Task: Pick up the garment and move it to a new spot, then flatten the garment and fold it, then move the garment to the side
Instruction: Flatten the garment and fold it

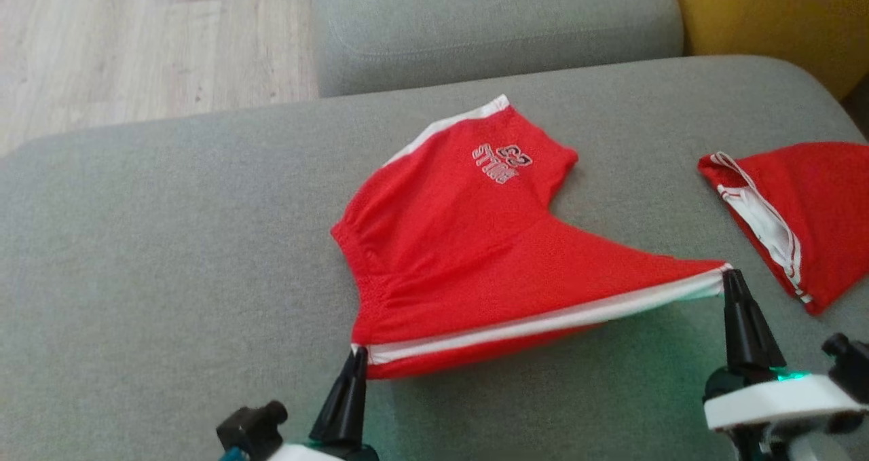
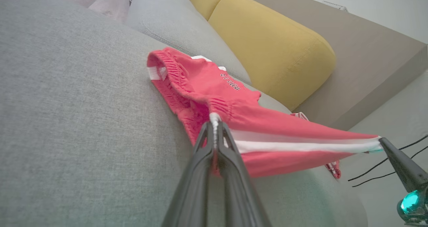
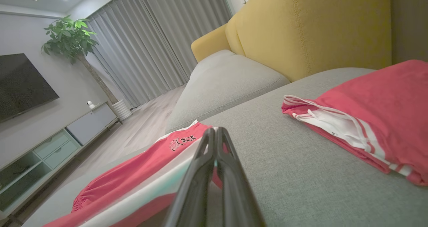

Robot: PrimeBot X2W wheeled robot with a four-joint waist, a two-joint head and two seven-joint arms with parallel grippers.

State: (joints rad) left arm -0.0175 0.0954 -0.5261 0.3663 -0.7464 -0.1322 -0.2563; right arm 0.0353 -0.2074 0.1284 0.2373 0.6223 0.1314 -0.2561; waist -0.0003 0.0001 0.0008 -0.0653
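Garment, partly resting on the grey sofa cushion, is clamped at both ends of its white-striped edge by the closed left gripper and closed right gripper; advisable: keep tension even, lift level, avoid the second red garment.

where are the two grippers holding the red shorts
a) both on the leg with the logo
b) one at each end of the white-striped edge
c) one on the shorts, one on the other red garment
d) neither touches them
b: the left gripper and right gripper are each shut on one end of the white stripe, with the red shorts stretched between them.
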